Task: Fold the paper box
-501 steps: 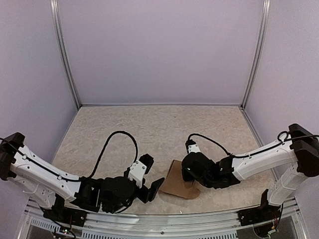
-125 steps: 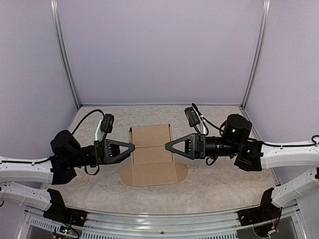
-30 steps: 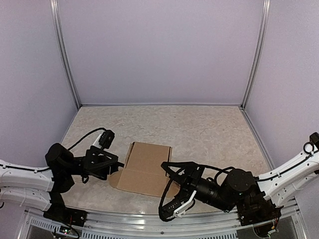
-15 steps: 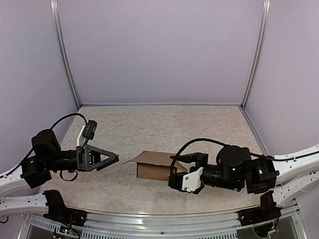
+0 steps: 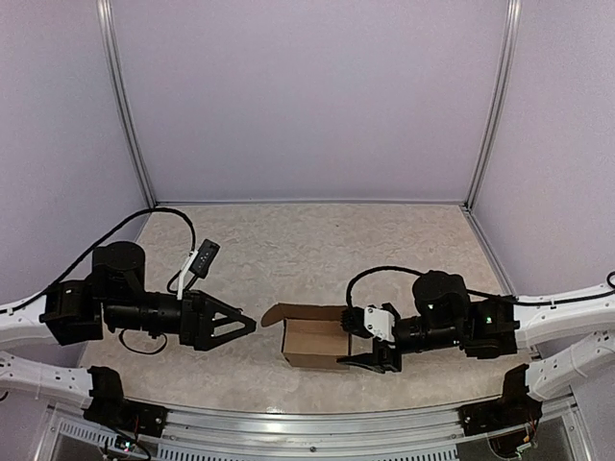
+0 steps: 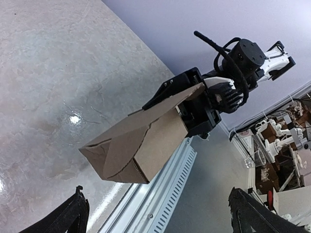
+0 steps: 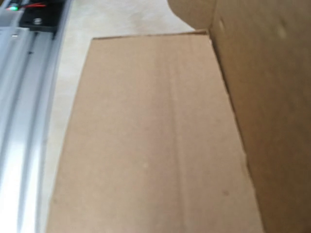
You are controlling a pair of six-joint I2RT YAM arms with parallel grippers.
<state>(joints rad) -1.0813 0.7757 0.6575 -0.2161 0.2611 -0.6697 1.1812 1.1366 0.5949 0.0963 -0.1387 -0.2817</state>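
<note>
The paper box (image 5: 312, 338) is a small brown cardboard box near the table's front middle, with one flap (image 5: 276, 313) sticking out at its upper left. My right gripper (image 5: 363, 344) is shut on the box's right end. In the left wrist view the box (image 6: 141, 145) points toward the camera, with the right gripper (image 6: 197, 109) clamped on its far end. My left gripper (image 5: 246, 325) stands open just left of the box, apart from it, nothing between its fingers (image 6: 73, 216). In the right wrist view, cardboard (image 7: 150, 136) fills the frame and hides the fingers.
A slotted aluminium rail (image 5: 307, 421) runs along the table's near edge, below the box. Lilac walls with metal posts (image 5: 125, 106) enclose the marbled tabletop (image 5: 317, 240). A black cable (image 5: 154, 216) loops from the left arm.
The left gripper has swung right and nearer to the box. The right gripper has shifted the box slightly right and turned it. Seconds earlier the cardboard lay flatter and wider.
</note>
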